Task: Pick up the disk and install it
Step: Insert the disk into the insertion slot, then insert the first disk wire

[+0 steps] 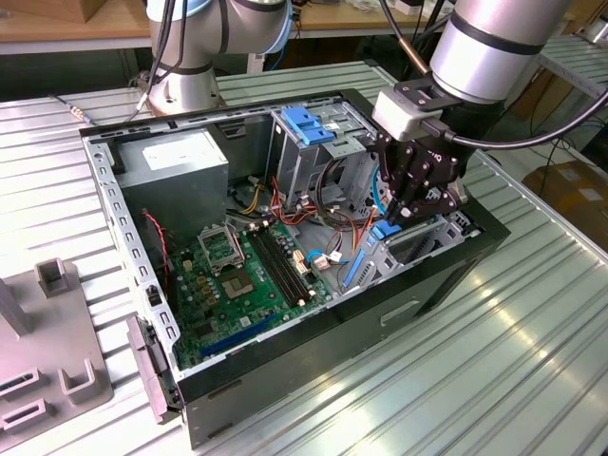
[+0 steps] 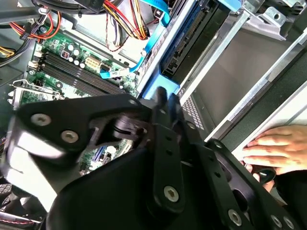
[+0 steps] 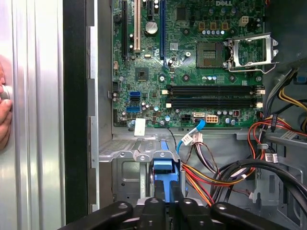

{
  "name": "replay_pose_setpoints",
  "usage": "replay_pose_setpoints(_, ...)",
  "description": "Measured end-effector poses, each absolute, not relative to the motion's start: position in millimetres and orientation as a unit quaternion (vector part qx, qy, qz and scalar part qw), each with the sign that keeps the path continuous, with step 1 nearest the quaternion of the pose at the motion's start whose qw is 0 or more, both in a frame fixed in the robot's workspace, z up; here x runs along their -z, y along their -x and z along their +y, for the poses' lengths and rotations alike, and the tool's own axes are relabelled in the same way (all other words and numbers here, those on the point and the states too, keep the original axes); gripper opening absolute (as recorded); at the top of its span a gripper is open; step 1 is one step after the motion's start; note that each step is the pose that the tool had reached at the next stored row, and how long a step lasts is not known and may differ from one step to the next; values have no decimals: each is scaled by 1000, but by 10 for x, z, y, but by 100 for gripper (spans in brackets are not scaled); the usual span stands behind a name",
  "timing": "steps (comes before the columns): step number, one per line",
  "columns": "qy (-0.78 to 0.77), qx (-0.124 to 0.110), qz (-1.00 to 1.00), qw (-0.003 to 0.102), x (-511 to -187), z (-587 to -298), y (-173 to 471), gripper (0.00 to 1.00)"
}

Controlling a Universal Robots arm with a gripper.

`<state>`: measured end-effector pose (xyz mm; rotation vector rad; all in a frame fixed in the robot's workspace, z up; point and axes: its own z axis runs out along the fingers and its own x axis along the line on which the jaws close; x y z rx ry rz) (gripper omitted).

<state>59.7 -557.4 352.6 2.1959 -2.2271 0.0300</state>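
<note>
Two fingers (image 3: 159,191) of the gripper (image 1: 392,220) pinch the disk (image 1: 385,232) by its blue edge; it sits in the bay (image 1: 418,243) at three o'clock of the case (image 1: 285,366) in the exterior view. One hand (image 2: 276,146) lies on the table (image 1: 532,361) just outside the case wall.

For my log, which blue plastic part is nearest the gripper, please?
The disk's light-blue rail, right at the black gripper, not the blue bracket atop the drive cage.
</note>
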Motion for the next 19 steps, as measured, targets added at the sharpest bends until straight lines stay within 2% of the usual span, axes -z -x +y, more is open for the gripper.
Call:
replay_pose_setpoints(1, -702, -10, -712, 7, -3527, -5573, -597, 11)
replay_pose_setpoints(19, -702, -10, -712, 7, -3524, -5574, -599, 11)
